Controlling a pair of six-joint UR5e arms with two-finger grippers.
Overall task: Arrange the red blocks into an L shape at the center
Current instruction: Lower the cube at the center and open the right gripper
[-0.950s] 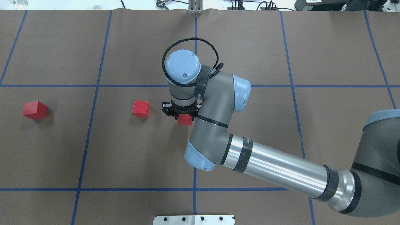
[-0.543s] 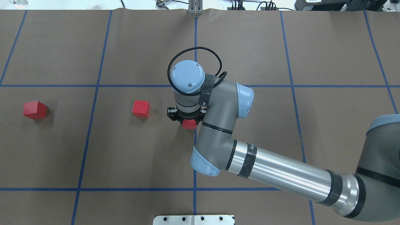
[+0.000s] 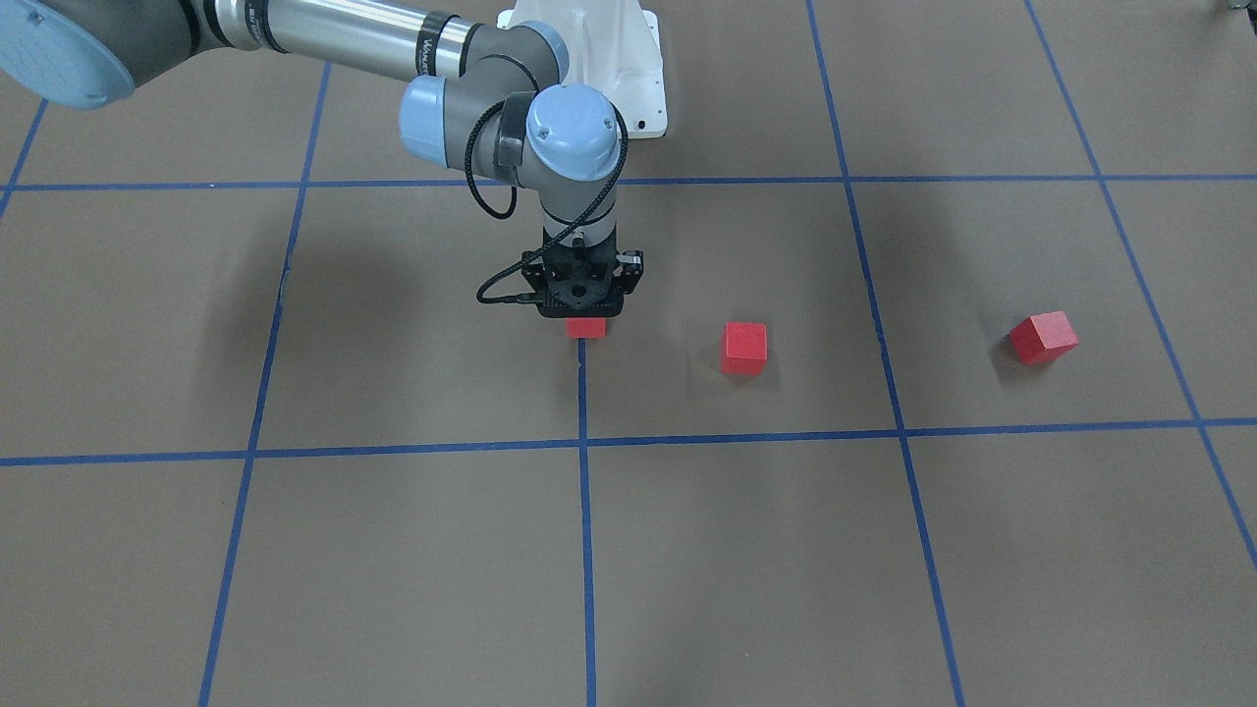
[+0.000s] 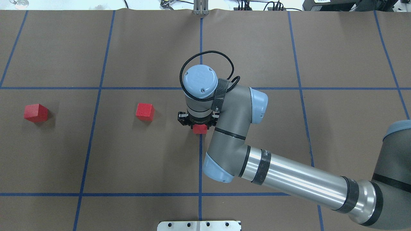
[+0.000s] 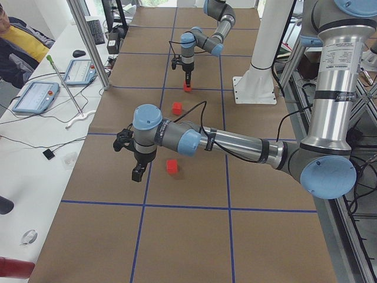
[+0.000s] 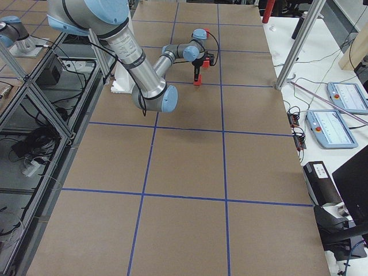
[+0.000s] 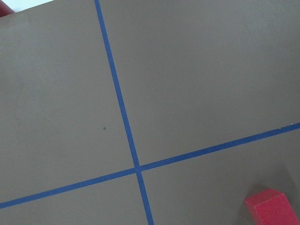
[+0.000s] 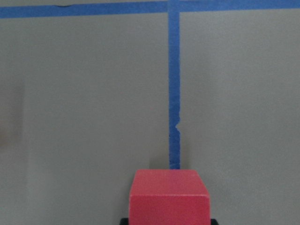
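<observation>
My right gripper (image 4: 199, 125) is shut on a red block (image 4: 200, 129) over the table's centre line; the right wrist view shows this block (image 8: 168, 199) between the jaws at the end of a blue tape line. I cannot tell whether it touches the table. A second red block (image 4: 144, 111) lies a short way to its left. A third red block (image 4: 35, 112) lies far left, turned at an angle. My left gripper (image 5: 137, 173) shows only in the exterior left view, beside a red block (image 5: 171, 166); I cannot tell if it is open or shut.
Blue tape lines (image 4: 200, 160) divide the brown table cover into large squares. A metal plate (image 4: 199, 225) sits at the near edge and the white robot pedestal (image 3: 628, 59) behind the centre. An operator (image 5: 17, 41) and tablets (image 5: 35, 94) are beside the table.
My right gripper has moved to the right and slightly toward the robot with the red block in it, reaching the centre line. The other two blocks have not moved.
</observation>
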